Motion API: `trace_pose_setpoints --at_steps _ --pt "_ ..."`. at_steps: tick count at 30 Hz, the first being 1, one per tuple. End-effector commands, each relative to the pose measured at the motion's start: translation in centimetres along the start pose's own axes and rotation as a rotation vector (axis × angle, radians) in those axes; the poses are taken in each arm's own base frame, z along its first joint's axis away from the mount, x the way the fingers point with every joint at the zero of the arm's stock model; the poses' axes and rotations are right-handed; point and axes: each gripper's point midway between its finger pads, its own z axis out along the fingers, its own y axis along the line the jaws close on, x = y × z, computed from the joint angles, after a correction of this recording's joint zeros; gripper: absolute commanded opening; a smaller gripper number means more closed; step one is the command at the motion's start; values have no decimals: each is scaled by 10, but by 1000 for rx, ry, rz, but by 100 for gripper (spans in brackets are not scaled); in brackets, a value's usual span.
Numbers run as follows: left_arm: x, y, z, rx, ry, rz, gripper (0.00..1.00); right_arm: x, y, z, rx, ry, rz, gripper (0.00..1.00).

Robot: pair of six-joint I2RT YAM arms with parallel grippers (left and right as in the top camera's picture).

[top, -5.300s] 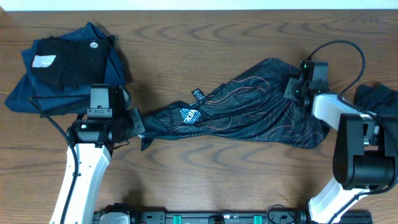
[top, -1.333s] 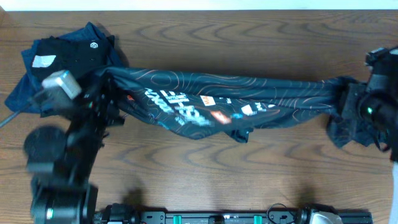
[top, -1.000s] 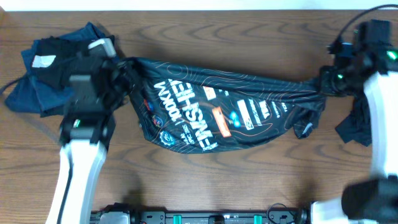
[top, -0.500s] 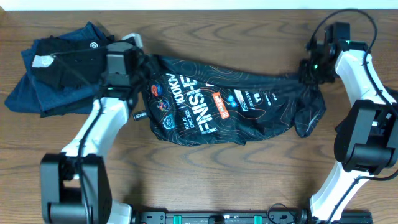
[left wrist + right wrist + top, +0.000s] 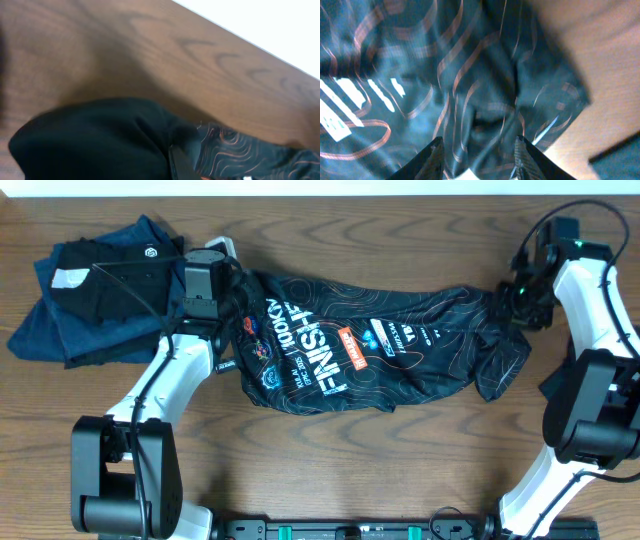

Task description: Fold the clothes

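Observation:
The black T-shirt [image 5: 400,355] with orange-white contour lines lies spread across the middle of the table, white "FINISHER" lettering and coloured logos facing up. My left gripper [image 5: 222,292] is at its bunched left end and looks shut on the cloth. In the left wrist view, dark fabric [image 5: 100,145] covers the jaws [image 5: 175,167] and the patterned shirt [image 5: 230,150] shows beside one finger. My right gripper [image 5: 510,295] is at the shirt's right end. In the right wrist view its fingers [image 5: 480,160] are open, with the shirt [image 5: 420,75] just below them.
A pile of dark blue and black garments [image 5: 100,290] lies at the back left, close to my left arm. Another dark garment [image 5: 560,385] lies at the right edge, partly behind my right arm. The table's far edge [image 5: 320,192] runs along the top.
The shirt was lifted, stretched between both grippers, then turned lettering-up and laid down. In the last half second the right gripper moved slightly right and the shirt's right end settled.

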Motion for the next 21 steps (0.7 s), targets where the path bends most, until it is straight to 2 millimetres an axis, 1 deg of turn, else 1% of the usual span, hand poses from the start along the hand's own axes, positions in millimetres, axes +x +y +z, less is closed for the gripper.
trace_pose_setpoints --at_steps 1,4,6,10,14,17,21 --pt "0 4 -2 -27 8 11 6 18 -6 7 52 41 -55 43" --pt "5 6 -2 -32 32 7 6 17 -20 22 120 23 -39 42" --pt "7 5 -2 -27 39 6 6 14 -23 30 130 -3 -41 42" --pt "7 5 -2 -23 41 6 6 9 -24 43 128 -41 -44 41" --pt "7 5 -2 -23 41 6 6 7 -22 51 113 -63 -46 38" --pt "7 5 -2 -23 41 6 6 5 -16 55 76 -79 -49 37" --pt "7 5 -2 -23 41 6 6 2 -15 55 73 -94 -52 40"
